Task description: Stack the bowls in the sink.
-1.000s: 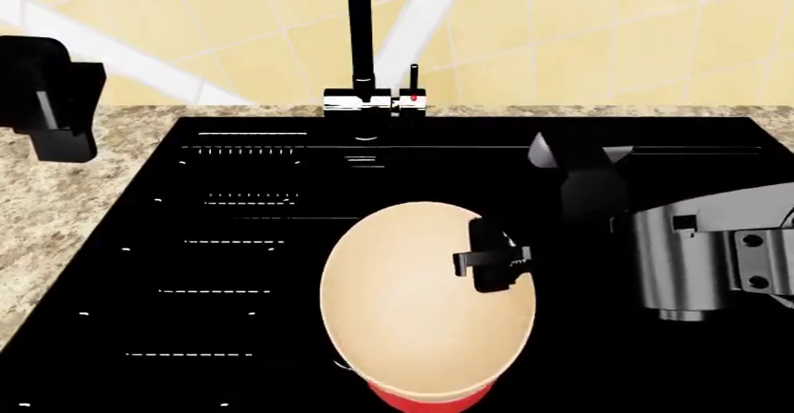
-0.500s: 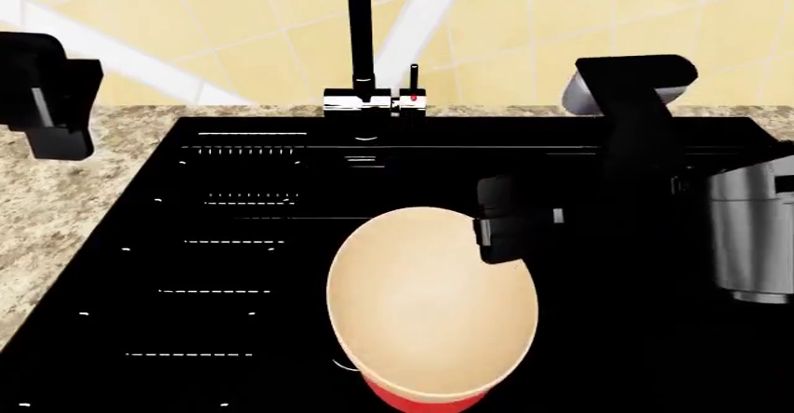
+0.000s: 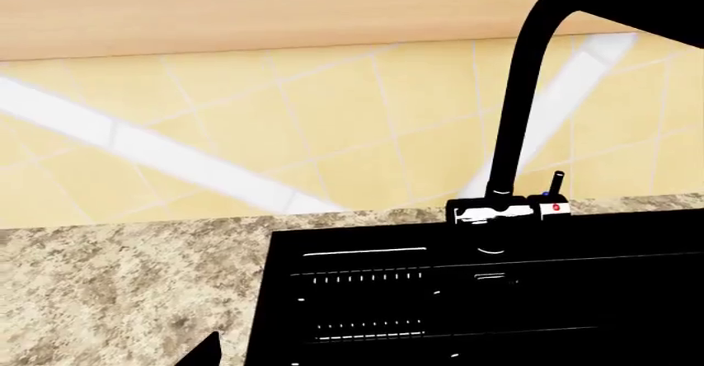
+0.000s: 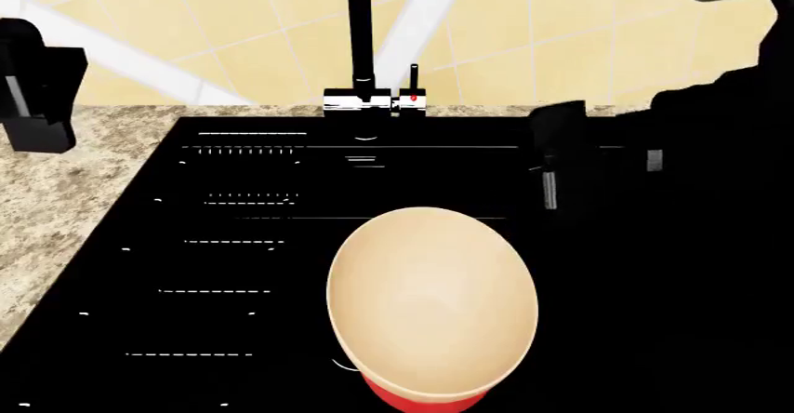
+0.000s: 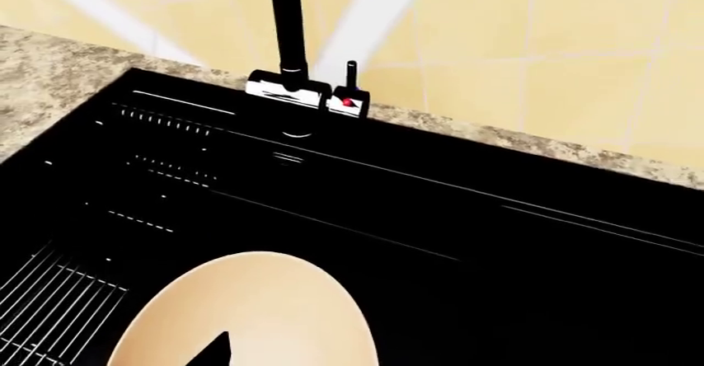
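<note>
The beige bowl sits nested on the red bowl in the sink, below and left of the right hand, the nearer hand; its spread cannot be told.

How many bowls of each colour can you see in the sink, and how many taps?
Beige bowls: 1, the beige bowl, sitting in the red one
Red bowls: 1, the red bowl, only a sliver peeking out underneath
Taps: 1, the black tap at the back of the sink
Total: 3 things
</note>
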Robot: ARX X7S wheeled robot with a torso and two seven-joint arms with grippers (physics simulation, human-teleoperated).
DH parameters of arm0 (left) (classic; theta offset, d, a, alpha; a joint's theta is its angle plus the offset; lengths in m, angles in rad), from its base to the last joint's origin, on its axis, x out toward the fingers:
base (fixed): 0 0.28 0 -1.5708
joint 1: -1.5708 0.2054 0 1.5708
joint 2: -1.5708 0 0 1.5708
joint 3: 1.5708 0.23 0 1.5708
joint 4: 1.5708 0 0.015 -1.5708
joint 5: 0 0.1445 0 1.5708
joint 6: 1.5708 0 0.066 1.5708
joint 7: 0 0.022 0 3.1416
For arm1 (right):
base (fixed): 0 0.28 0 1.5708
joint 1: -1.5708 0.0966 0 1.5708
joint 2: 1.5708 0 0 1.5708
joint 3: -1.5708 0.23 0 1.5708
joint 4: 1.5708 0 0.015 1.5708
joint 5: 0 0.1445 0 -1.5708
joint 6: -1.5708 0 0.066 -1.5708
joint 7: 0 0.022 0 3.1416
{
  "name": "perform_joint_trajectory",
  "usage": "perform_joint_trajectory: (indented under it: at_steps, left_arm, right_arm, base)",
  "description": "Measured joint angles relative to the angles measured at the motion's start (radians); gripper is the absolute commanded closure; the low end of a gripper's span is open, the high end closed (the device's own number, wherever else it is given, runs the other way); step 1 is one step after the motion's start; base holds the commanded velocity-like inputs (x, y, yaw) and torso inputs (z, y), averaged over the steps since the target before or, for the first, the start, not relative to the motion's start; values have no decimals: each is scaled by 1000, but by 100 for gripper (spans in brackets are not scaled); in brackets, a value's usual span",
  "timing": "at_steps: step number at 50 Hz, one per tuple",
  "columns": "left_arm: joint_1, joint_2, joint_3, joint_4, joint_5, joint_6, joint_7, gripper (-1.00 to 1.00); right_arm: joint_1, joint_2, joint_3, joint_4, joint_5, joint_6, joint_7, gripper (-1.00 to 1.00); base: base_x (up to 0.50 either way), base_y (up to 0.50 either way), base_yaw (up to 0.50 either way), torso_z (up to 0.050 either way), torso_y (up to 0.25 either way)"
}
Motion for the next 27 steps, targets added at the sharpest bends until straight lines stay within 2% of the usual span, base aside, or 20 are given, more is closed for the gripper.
perform_joint_trajectory:
  at_steps: [27]
  left_arm:
    - [-52,4,-24,0,-39,-15,-32,-100]
  right_arm:
    - [141,156,151,-172,91,-68,28,-100]
  base:
    - [0,0,0,0,0]
